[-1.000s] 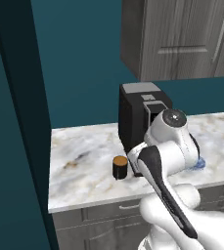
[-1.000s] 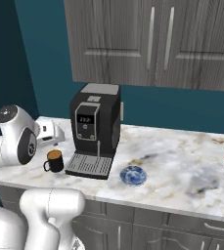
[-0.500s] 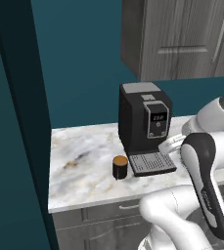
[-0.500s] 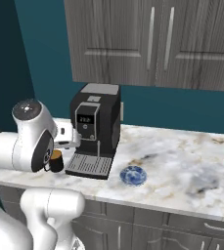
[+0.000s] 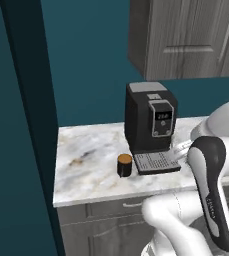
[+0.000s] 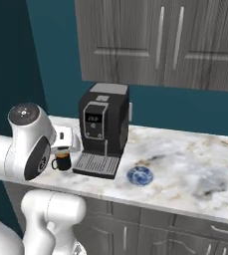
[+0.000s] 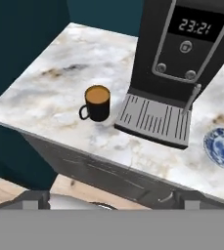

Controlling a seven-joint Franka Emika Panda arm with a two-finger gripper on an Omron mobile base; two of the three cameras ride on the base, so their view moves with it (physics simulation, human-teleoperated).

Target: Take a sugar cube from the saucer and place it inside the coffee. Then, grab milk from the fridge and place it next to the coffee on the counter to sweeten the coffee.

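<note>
cup and dish in sight, pincer released and well off the counter

the coffee (image 7: 97,102) stands on the counter (image 7: 59,88) just beside the drip tray of the coffee machine (image 7: 182,63), on the side toward the counter's end, its handle turned away from the machine; the brown surface is level and close to the brim, so anything dropped in should go gently.

the saucer (image 6: 139,176) lies flat on the far side of that drip tray, apart from the cup, with the machine's tray between them; in the hand camera the saucer (image 7: 223,146) is cut by the frame edge; whether a sugar cube sits on it is too small to tell.

the gripper (image 6: 65,139) hangs just ahead of the arm's big white joint, in front of the cup as the right base camera sees it; its jaws stand wide and hold nothing; the hand camera looks down from off the counter's front edge, so the hand seems pulled back to take in both cup and dish.

judging by this, the sugar step is not yet done; the next move likely calls for a reach across to the saucer; the fridge and milk come after.
</note>
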